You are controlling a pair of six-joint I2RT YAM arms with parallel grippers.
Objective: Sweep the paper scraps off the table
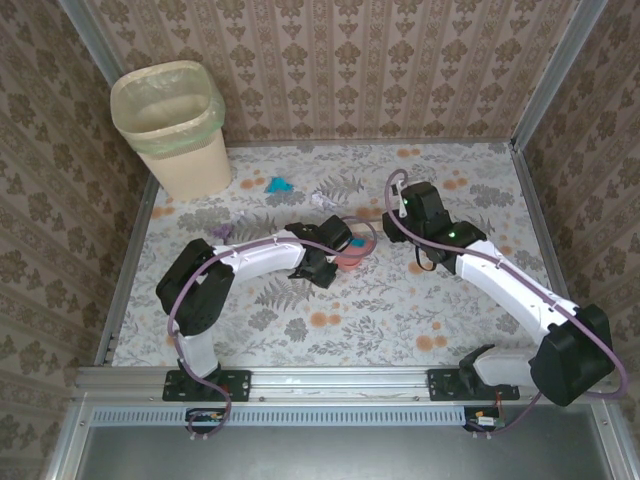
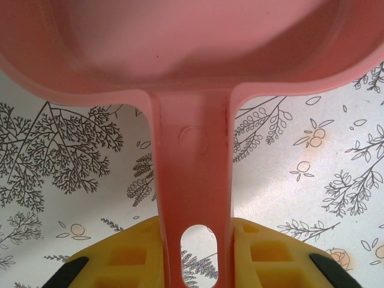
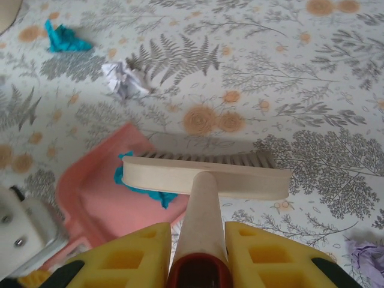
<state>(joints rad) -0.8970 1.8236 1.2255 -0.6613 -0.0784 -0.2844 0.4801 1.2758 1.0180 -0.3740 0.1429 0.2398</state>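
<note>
Two end effectors are clenched on tools. The left end effector (image 2: 195,261) grasps the handle of a pink dustpan (image 2: 192,48), with its yellow fingers (image 2: 129,258) pressed to either side of the handle. The right end effector (image 3: 198,255) grasps the pale handle of a brush (image 3: 204,179). The dustpan lies near the middle of the surface (image 1: 400,300), and the brush head stands bristles-down at the pan's open lip.

Of the paper scraps (image 1: 279,185), a teal scrap (image 3: 141,185) sits at that lip, partly under the brush head and touching the pan. A white scrap (image 3: 125,79) lies beyond the brush, toward the far edge. A second teal scrap (image 3: 63,37) lies farther toward the far left corner, near a cream bin (image 1: 172,125) lined with a pale green bag. A lilac scrap (image 1: 222,232) lies toward the left edge, beside the left arm.
</note>
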